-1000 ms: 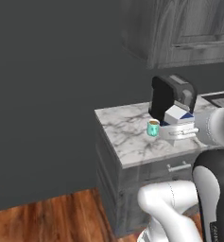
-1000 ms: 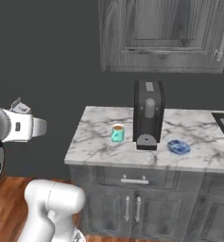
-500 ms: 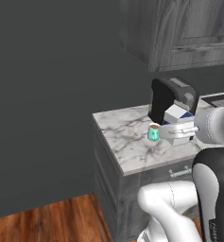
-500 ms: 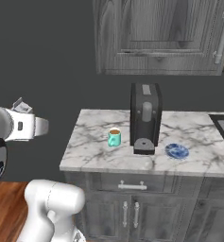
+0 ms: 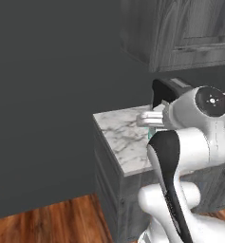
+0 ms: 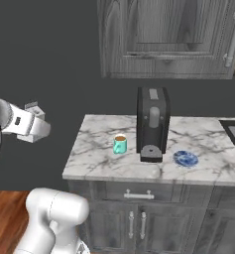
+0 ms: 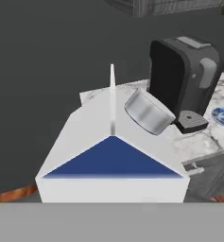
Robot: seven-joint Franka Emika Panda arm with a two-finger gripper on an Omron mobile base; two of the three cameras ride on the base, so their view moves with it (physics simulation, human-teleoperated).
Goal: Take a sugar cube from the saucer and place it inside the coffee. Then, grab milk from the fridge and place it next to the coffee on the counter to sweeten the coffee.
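My gripper (image 6: 26, 122) is shut on the milk (image 7: 112, 152), a white carton with a blue triangle and a silver cap that hides the fingertips in the hand view. It hangs in the air left of the counter (image 6: 96, 158). The milk (image 5: 151, 118) also shows, mostly hidden, behind my arm, over the counter's edge (image 5: 117, 138). The coffee (image 6: 120, 144), a teal cup with brown liquid, stands on the marble left of the black machine. The blue and white saucer (image 6: 185, 158) lies to the machine's right, and the saucer (image 7: 223, 115) appears again at the right edge.
A tall black coffee machine (image 6: 151, 124) stands mid-counter between cup and saucer. Grey wood-grain cabinets (image 6: 163, 37) hang above, with drawers and doors below the slab. A dark grey wall fills the left. Wooden floor (image 5: 47, 223) runs in front of the counter.
Both base views have shifted, so the base has moved relative to the counter. The carton stays in my gripper and has swung closer to the counter's left end.
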